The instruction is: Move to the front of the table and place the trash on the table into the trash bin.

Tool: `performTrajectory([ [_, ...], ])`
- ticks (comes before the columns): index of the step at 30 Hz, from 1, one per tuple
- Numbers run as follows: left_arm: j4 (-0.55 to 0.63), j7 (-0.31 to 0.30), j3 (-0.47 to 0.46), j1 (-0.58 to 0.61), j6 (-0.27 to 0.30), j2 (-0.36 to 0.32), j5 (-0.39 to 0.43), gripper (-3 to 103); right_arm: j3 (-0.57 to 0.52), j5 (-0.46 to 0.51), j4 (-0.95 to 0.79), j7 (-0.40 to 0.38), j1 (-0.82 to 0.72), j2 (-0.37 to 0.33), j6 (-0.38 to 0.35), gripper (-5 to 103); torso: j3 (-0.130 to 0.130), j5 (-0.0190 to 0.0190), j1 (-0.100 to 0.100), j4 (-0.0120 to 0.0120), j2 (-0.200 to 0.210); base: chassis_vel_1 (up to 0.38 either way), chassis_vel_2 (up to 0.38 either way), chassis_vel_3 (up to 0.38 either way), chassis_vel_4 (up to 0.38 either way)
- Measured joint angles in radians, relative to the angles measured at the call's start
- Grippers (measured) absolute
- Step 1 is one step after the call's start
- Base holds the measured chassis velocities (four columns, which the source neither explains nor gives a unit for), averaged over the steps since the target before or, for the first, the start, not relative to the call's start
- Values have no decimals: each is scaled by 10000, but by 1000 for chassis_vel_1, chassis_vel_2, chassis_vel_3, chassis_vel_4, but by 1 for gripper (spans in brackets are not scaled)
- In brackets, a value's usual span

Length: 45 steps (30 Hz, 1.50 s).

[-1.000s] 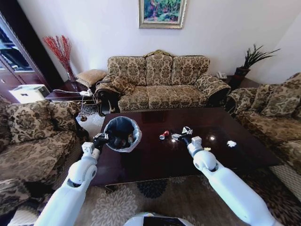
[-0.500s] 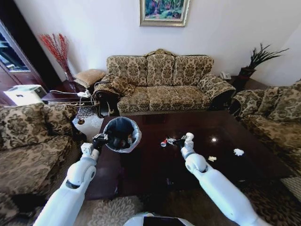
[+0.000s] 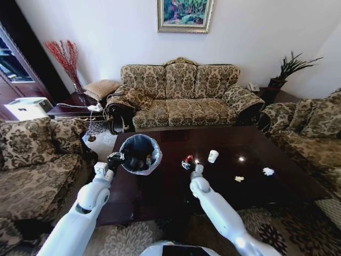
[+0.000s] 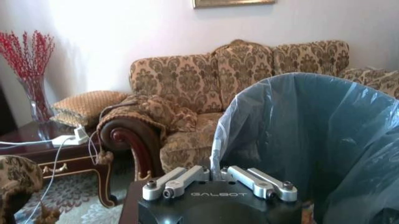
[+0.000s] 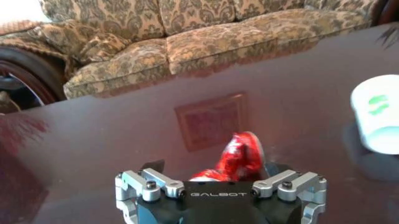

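Observation:
On the glossy dark table (image 3: 160,186) my left gripper (image 3: 118,158) is shut on the rim of the trash bin (image 3: 139,153), whose grey bag (image 4: 311,140) shows close in the left wrist view above that gripper (image 4: 218,179). My right gripper (image 3: 187,163) is low over the table's middle, open, with a crushed red-white can between its fingers (image 5: 215,168). The can (image 5: 240,154) rests on the wood. A white paper cup (image 3: 213,156) (image 5: 377,112) stands just right of it. Two white paper scraps (image 3: 239,178) (image 3: 268,171) lie farther right.
A patterned sofa (image 3: 181,96) stands behind the table, with armchairs at the left (image 3: 37,154) and the right (image 3: 314,128). A side table with a vase of red twigs (image 3: 66,58) is at the back left. Patterned carpet lies in front.
My right arm has swung left across the table to the red-white can, leaving the white cup standing free. The left gripper still holds the bin. The head view shifted a little.

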<state>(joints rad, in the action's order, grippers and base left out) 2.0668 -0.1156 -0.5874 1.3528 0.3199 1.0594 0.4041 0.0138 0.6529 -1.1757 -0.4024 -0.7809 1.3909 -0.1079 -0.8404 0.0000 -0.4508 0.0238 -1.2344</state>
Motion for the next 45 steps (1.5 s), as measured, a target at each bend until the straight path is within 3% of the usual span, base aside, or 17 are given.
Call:
performTrajectory([
  [6, 3, 35, 79, -15, 14, 15, 4, 3, -127, -70, 1337, 335, 528, 499, 326, 100, 2, -1, 8, -1, -1, 0, 0, 0, 0],
  [15, -40, 73, 86, -4, 15, 15, -10, 3, -365, -21, 1989, 786, 740, 521, 385, 103, 2, -1, 6, -5, -1, 0, 0, 0, 0],
  [18, 29, 85, 114, 16, 15, 14, 10, 3, -379, 83, 2028, 1003, 744, 469, 289, 89, 2, 0, 6, -4, -1, 0, 0, 0, 0],
  [20, 88, 94, 127, 30, 17, 15, 16, 3, -379, 99, 2042, 1039, 744, 464, 271, 89, 2, -1, 7, -3, -1, 0, 0, 0, 0],
  [22, 204, 104, 151, 48, 31, 15, 26, 3, -389, 166, 2061, 1061, 744, 471, 252, 73, 3, 0, 9, -3, -1, 0, 0, 0, 0],
  [24, 221, 106, 154, 49, 36, 8, 29, 3, -390, 183, 2058, 1060, 743, 470, 249, 73, 3, 0, 8, -2, -1, 0, 0, 0, 0],
  [30, 227, 106, 139, 42, 39, -18, 41, 3, -357, 177, 1771, 900, 646, 394, 239, 46, 2, 0, 7, -3, -1, 0, 0, 0, 0],
  [35, 265, 106, 122, 51, 39, 16, 41, 3, -337, 151, 1597, 776, 578, 334, 226, 46, 3, 0, 8, -2, -1, 0, 0, 0, 0],
  [39, 323, 103, 98, 54, 39, 35, 59, 3, -253, 185, 1001, 458, 429, 138, 164, 46, 2, 1, 7, -2, -1, 0, 0, 0, 0],
  [43, 364, 107, 72, 54, 38, 34, 97, 3, 3, -49, -881, 156, 154, -549, 67, 46, 2, 4, 7, -2, -1, 0, 0, 0, 0],
  [45, 365, 100, 99, 54, 39, 30, 97, 3, 264, -175, -2714, 1, 86, -1347, -116, 46, 3, 0, 7, -3, -1, 0, 0, 0, 0],
])
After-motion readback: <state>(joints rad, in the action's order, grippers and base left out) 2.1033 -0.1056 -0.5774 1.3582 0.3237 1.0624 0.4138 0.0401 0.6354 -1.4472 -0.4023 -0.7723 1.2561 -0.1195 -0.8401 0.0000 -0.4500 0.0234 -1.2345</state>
